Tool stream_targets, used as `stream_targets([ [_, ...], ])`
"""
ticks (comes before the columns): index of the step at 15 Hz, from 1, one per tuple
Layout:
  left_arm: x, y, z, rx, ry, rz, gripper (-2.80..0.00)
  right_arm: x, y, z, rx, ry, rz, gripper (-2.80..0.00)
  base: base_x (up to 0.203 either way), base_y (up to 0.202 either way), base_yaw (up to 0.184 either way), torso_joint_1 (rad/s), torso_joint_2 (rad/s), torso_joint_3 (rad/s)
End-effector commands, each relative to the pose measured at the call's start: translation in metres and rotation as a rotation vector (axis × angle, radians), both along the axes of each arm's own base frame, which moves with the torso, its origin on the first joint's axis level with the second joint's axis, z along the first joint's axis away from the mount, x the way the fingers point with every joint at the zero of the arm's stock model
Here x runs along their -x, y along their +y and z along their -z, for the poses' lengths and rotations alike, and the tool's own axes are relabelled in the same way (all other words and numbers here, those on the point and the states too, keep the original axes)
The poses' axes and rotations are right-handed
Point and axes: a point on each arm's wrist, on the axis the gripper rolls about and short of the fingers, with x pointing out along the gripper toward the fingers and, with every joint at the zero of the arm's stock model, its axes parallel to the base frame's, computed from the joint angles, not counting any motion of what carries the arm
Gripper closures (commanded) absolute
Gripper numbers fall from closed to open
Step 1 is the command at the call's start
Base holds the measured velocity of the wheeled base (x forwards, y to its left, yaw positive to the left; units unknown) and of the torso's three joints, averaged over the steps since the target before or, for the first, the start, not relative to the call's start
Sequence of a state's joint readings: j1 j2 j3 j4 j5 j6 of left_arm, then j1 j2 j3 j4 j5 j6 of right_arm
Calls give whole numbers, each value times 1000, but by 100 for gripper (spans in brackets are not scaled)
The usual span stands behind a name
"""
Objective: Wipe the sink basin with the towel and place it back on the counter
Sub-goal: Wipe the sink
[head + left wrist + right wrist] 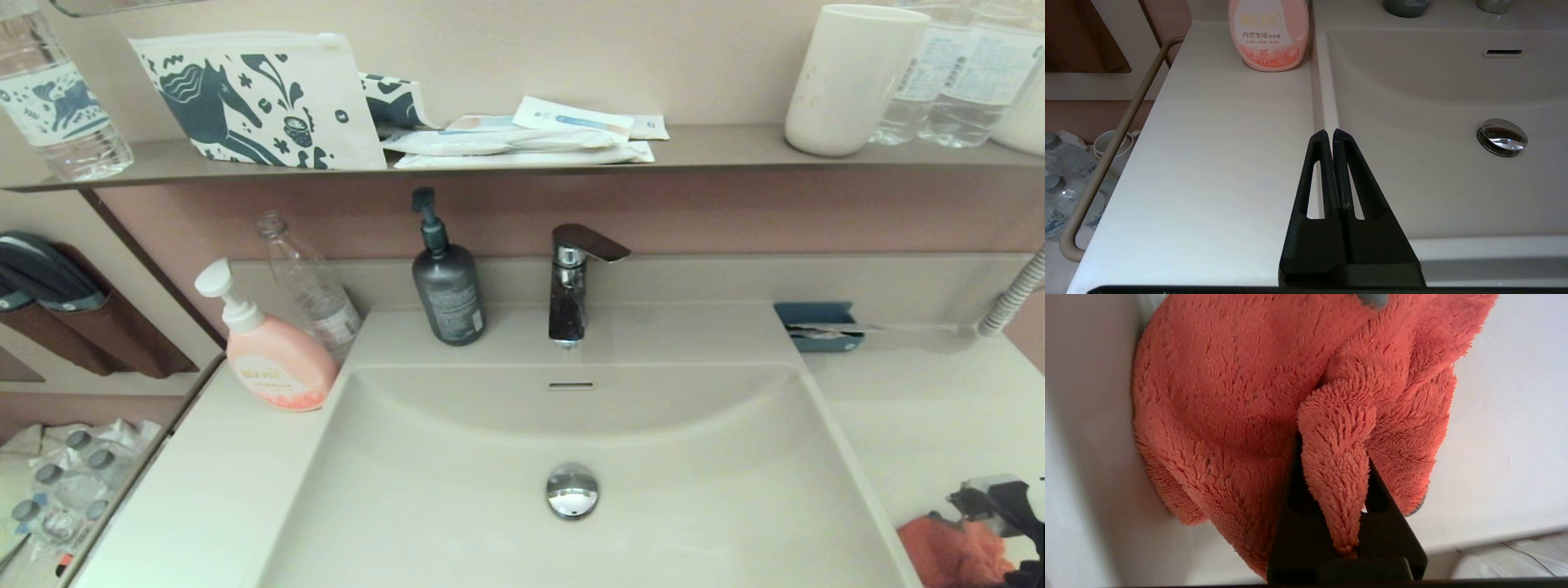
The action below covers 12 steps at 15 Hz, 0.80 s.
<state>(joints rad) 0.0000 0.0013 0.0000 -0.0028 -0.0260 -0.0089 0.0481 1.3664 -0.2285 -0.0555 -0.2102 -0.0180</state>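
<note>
The off-white sink basin [457,490] fills the middle of the head view, with its chrome drain plug [572,490] and overflow slot [571,385]. The orange-red fluffy towel [951,555] sits at the bottom right, over the counter [922,425] beside the basin's right rim. My right gripper [1333,453] is shut on a fold of the towel [1229,396], which bunches between the fingers and hides their tips. My left gripper [1329,132] is shut and empty, hovering near the front left rim of the basin [1433,94].
A pink pump bottle [273,351], a clear bottle [314,290] and a dark soap dispenser [446,282] stand at the back left. The faucet [571,282] rises behind the basin. A blue holder [819,325] sits back right. A wall shelf [522,159] carries pouches, a cup and bottles.
</note>
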Motion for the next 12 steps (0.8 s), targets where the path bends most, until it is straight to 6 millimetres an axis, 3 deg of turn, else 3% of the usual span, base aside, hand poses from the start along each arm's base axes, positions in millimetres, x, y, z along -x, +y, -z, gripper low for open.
stream_targets([
  [1, 0, 0, 0, 0, 0, 0, 0, 16, -1, -10, 17, -31, -25, 0, 0, 0, 0, 0, 0, 0],
  [6, 0, 0, 0, 0, 0, 0, 0, 42, -2, -20, 70, -6, -103, 0, 0, 0, 0, 0, 0, 0],
  [12, 0, 0, 0, 0, 0, 0, 0, 36, -3, -22, 82, -7, -91, 0, 0, 0, 0, 0, 0, 0],
])
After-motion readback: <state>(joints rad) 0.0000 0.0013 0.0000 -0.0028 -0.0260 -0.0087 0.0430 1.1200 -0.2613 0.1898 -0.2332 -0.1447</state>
